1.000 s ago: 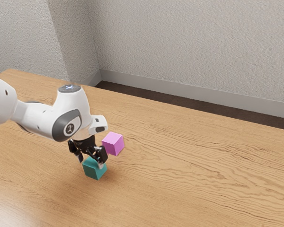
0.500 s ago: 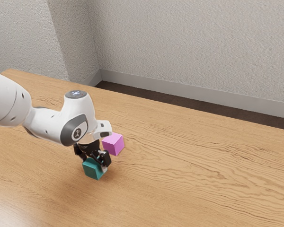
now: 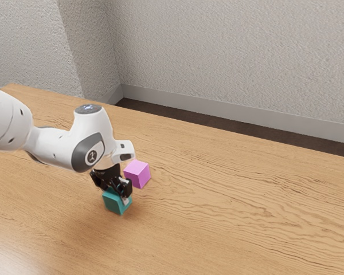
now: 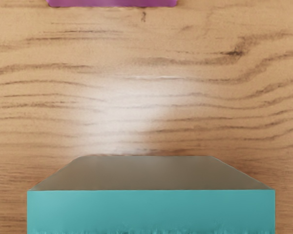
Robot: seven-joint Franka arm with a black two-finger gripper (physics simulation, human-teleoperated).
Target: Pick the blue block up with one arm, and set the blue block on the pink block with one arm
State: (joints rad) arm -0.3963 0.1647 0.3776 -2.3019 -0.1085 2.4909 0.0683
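Gripping the blue block (image 3: pixel 114 204) from above, the black gripper (image 3: pixel 118 193) has a finger pressed against each of two opposite sides of the cube's upper part, so it is closed on the block. The block renders as a teal-blue cube, and its lower half stands clear below the fingertips. Whether its underside rests on the table (image 3: pixel 246 189) or hangs just off it cannot be told; a soft shadow lies on the wood right beneath it.

From the wrist view the blue block (image 4: pixel 151 212) sits directly under the hand as a broad teal face, with the block's grey shaded side face just beyond it. Farther on in the same direction, past a bare stretch of grained wood with a pale sheen, is one edge of the pink block (image 4: pixel 112 2).

In the exterior view the pink block (image 3: pixel 137 173) stands on the tabletop, and the gripper and its load are near it, toward the exterior view's left and nearer the camera. The two cubes are apart, with a narrow gap of wood between them.

Above the gripper, the white wrist housing with its grey round joint cap leans over the pink block's near side, and the white arm (image 3: pixel 51 143) runs away from the pink block toward the exterior view's left edge.

Beyond the pink block the table reaches a dark floor strip (image 3: pixel 218 121), a pale baseboard (image 3: pixel 246 112) and a textured grey wall (image 3: pixel 229 51).
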